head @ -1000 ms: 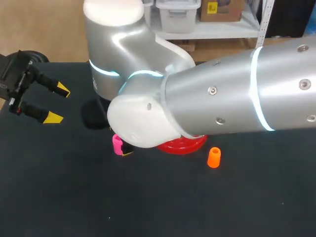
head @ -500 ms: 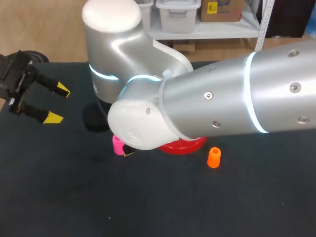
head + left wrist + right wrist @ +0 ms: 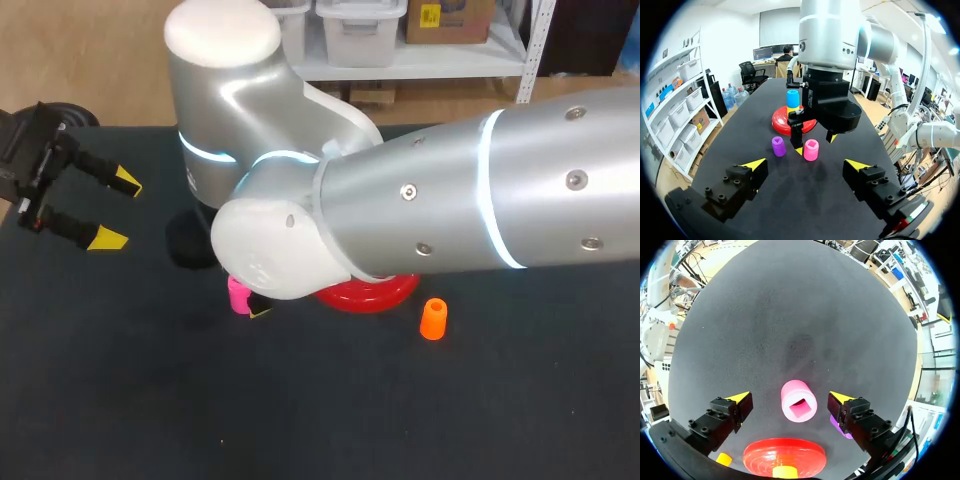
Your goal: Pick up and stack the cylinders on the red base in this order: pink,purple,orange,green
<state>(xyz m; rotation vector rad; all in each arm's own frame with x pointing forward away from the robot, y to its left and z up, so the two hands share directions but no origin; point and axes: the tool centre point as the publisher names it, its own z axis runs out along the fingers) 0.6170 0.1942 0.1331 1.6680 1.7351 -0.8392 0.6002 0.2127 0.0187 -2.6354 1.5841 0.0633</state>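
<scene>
The black cloth-covered table (image 3: 150,400) fills the head view, its surface matte and finely speckled. My right arm (image 3: 450,200), thick and silver, comes in from the right and crosses past the middle, hiding part of the table. Its right gripper (image 3: 790,397) points down at the cloth with fingers spread wide. The pink cylinder (image 3: 799,401) stands upright between them, with a gap on each side. The left gripper (image 3: 115,210) hangs at the table's left edge, also spread wide and holding nothing, well apart from the pieces. The red base (image 3: 375,293) lies near the table's middle, just beside the pink cylinder. The orange cylinder (image 3: 433,318) stands near the base's right rim. The purple cylinder (image 3: 778,146) stands just beside the pink one. A blue cylinder (image 3: 793,98) shows at the base; whether it is on or behind it, I cannot tell.
</scene>
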